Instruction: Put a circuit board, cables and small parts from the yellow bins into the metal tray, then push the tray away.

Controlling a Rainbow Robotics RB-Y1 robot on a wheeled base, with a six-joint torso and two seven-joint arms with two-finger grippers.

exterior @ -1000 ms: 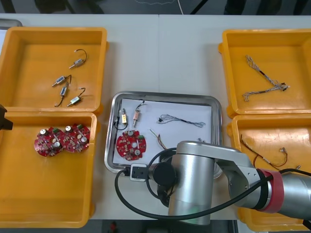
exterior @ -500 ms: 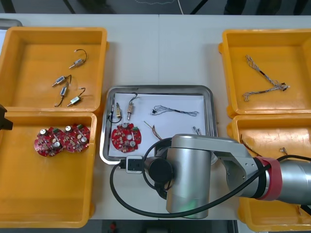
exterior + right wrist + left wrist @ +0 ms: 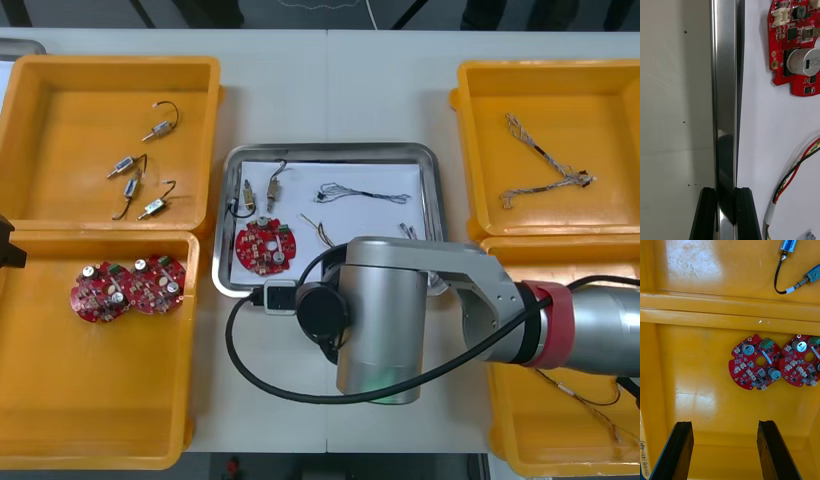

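Now the right gripper [image 3: 725,190], pinched on the rim of the metal tray [image 3: 330,151], has pushed it farther across the table [image 3: 335,80] than a second ago; the left gripper [image 3: 724,424] hangs open over a yellow bin [image 3: 696,386].

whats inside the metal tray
The metal tray holds one red circuit board, small metal parts, a twisted cable and a red and yellow cable. The right arm hides its near right part; right tool clamps the rim. Left tool hangs open over a yellow bin.
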